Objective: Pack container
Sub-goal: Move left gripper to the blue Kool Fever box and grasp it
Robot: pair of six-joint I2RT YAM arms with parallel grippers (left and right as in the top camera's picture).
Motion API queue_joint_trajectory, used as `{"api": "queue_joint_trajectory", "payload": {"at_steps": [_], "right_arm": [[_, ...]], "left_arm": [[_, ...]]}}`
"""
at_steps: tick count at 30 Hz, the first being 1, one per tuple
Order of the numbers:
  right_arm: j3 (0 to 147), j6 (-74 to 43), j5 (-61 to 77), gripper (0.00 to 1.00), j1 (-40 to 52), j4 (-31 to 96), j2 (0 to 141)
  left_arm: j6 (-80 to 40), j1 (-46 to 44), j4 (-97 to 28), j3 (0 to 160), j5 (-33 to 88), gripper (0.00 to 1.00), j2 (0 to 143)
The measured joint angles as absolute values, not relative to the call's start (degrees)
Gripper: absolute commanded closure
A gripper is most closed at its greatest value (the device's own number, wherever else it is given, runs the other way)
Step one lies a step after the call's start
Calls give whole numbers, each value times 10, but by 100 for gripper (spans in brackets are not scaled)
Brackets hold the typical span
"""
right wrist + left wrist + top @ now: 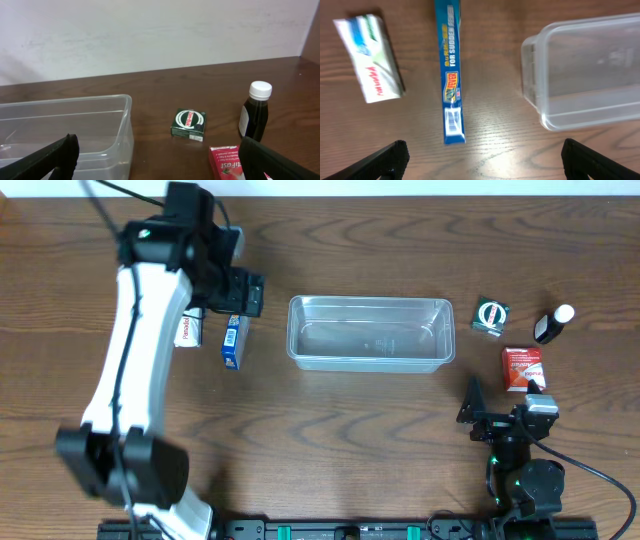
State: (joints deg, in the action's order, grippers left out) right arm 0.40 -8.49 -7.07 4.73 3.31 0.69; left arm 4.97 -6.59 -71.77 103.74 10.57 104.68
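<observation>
The container point(370, 302) is a clear, empty plastic tub at mid-table; it also shows in the left wrist view point(545, 120) and the right wrist view point(75, 102). My left gripper point(245, 295) hovers open above a narrow blue box point(234, 342), holding nothing. In the left wrist view, that blue box point(451, 70) lies ahead of the left gripper point(482, 152), slightly left of centre. My right gripper point(503, 395) is open and empty near the front right. In its own view the right gripper point(160, 152) faces the gap between the tub and a red box point(227, 162).
A white box point(188, 328) lies left of the blue one point(370, 57). Right of the tub are a green box point(491, 315) point(189, 123), a dark bottle with a white cap point(552, 325) point(256, 112) and the red box point(522, 367).
</observation>
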Motion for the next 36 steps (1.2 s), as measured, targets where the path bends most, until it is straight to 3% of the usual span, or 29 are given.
{"api": "queue_joint_trajectory", "payload": {"at_steps": [10, 26, 29, 33, 36], "right_arm": [[4, -85, -70, 1, 47, 33, 7], [4, -85, -70, 1, 47, 33, 7], [4, -85, -70, 1, 47, 33, 7], [4, -85, -70, 1, 47, 33, 7], [4, -85, -71, 1, 47, 33, 7]], "left_arm": [[50, -66, -718, 1037, 85, 2, 1155], [50, -66, -635, 1032, 19, 0, 1176], [50, -66, -620, 1019, 16, 9, 1176], [50, -66, -615, 1013, 13, 34, 1176], [58, -66, -612, 1013, 11, 35, 1176]]}}
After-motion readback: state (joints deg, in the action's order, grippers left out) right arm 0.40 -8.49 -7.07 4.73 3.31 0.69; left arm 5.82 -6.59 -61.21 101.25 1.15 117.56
